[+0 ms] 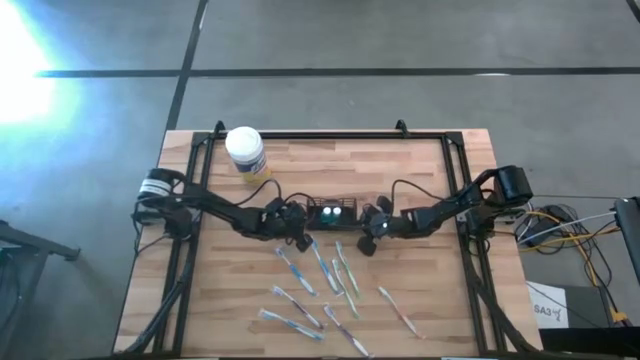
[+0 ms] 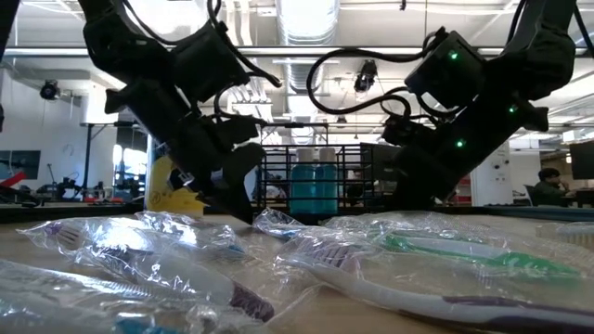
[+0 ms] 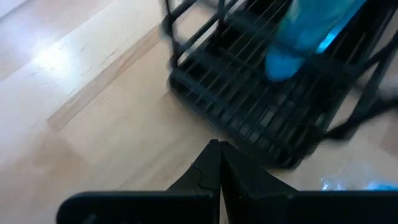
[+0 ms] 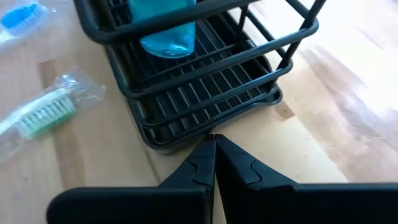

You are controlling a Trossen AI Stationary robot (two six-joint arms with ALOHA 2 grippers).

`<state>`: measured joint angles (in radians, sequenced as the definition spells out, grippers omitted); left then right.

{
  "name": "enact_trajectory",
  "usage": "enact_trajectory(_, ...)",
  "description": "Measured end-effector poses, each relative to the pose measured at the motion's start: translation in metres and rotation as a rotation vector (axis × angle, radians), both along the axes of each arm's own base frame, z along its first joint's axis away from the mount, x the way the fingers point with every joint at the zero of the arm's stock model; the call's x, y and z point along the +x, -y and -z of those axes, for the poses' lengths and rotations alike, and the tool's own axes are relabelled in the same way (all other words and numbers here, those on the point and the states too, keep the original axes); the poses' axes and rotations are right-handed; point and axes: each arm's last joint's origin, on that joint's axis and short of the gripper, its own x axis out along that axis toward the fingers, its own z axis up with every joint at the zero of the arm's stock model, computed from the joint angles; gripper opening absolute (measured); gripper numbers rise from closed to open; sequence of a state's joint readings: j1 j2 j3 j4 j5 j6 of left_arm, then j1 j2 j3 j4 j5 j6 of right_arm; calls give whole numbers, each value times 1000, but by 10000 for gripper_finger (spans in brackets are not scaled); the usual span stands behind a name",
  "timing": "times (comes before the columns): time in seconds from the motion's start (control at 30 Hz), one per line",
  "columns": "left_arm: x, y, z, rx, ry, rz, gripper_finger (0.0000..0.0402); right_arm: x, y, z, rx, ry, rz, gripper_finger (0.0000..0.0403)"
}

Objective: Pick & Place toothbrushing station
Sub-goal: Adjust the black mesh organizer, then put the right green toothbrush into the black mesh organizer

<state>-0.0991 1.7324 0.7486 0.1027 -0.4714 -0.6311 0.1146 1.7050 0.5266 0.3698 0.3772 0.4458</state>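
Left gripper fingers pressed together, nothing pinched, tip low over bare wood just beside one end of the toothbrushing station. Right gripper also pressed together, empty, tip just beside the station's other end, close to its base rim. In the high view the left gripper and right gripper flank the toothbrushing station from either side, station sits mid-table, upright. Station is a black wire-rack holder; blue cups stand inside it, seen in both wrist views. White-lidded yellow jar stands well apart toward the far left of the table. Wrapped toothbrushes lie scattered on the near side of the station; one with green bristles lies near the station on the right gripper's side
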Motion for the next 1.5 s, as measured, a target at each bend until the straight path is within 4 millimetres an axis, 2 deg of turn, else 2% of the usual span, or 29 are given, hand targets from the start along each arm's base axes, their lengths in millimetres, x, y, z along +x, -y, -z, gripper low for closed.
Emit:
enact_trajectory(0.53, 1, -1, 2, 20, -10, -2, 3, -2, -1, 0, -4, -1, -6, 8)
enact_trajectory(0.83, -2, -1, -7, 59, -6, 17, 13, -13, 0, -12, -25, -24, -14, 8)
enact_trajectory(1.13, -13, 7, -22, 109, -8, 102, 8, -41, 5, -36, -68, 65, -17, 8)
enact_trajectory(1.3, -31, 17, -36, 141, 11, 202, 21, -64, 7, -45, -107, 130, -55, 8)
enact_trajectory(1.5, -53, 25, -50, 33, 75, 333, 24, -89, 8, -56, -144, 369, -174, 8)
